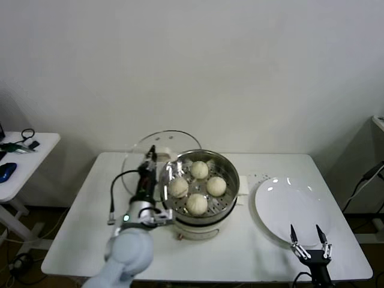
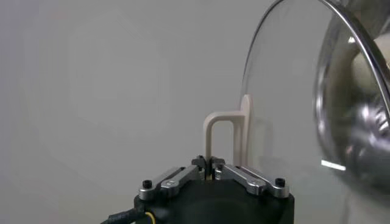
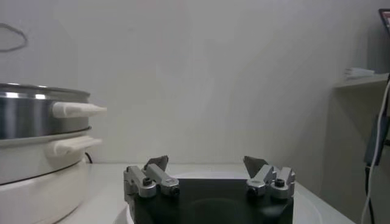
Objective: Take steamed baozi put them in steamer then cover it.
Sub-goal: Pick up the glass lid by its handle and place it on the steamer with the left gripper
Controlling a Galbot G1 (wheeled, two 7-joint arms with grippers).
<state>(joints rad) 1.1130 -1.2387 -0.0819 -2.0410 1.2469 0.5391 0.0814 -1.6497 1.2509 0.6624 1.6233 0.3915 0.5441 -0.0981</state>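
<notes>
The steamer point(image 1: 231, 180) stands uncovered mid-table on its white pot base point(image 1: 204, 231), with several cream baozi point(image 1: 200, 170) lying in it. The glass cover point(image 1: 171, 143) is held tilted in the air at the steamer's left and back. My left gripper point(image 1: 151, 156) is shut on its cream handle point(image 2: 228, 131). In the left wrist view the jaws of that gripper point(image 2: 208, 163) pinch the handle's leg, with the cover point(image 2: 292, 91) beyond. My right gripper point(image 1: 309, 237) hangs open over the near rim of the white plate point(image 1: 288, 210). Nothing is between its fingers point(image 3: 207, 164).
A black cable point(image 1: 113, 201) loops beside my left arm. A small side table point(image 1: 24, 165) with a blue mouse and cords stands at the far left. The right wrist view shows the steamer's side handles point(image 3: 76, 109) and a shelf point(image 3: 359, 76) on the other side.
</notes>
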